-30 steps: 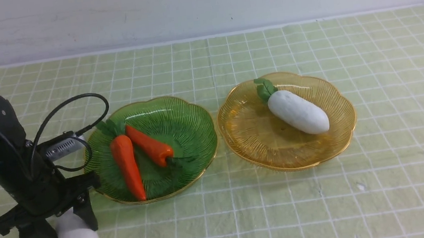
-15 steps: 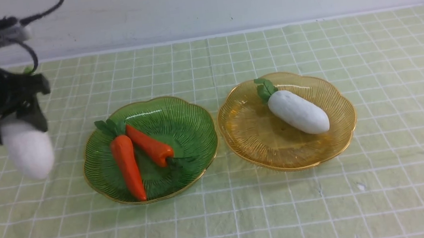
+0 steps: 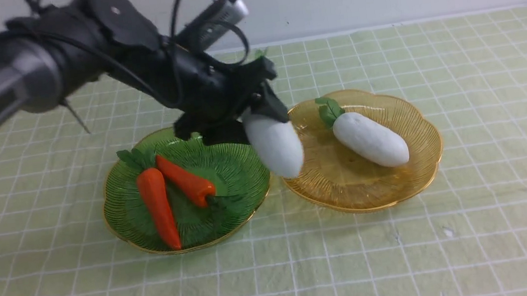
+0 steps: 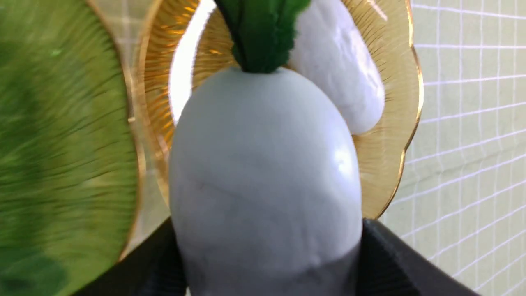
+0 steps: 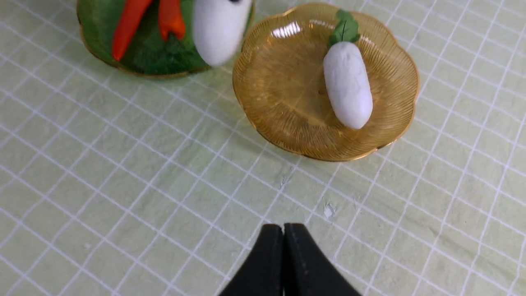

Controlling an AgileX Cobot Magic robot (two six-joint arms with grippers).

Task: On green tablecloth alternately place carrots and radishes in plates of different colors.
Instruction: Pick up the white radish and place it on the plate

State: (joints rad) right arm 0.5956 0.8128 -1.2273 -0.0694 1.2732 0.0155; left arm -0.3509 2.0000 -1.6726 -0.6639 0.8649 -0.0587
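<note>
Holding white radish [image 3: 276, 149] in left fingers [image 3: 274, 108] | hangs tip down by left rim of yellow plate [image 3: 333, 187], plate lies rightward | right fingers [image 5: 296, 263] pinched together, empty

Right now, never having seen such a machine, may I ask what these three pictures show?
A robot with two arms, each ending in jaws. The front picture looks forward from between the arms; the other two come from cameras on the wrists. On a green cloth stand a green plate with two carrots and an amber plate with one radish. The left jaws hold a second radish in the air, near where the plates meet. The right jaws, seen only from their own wrist camera, are shut and empty.
</note>
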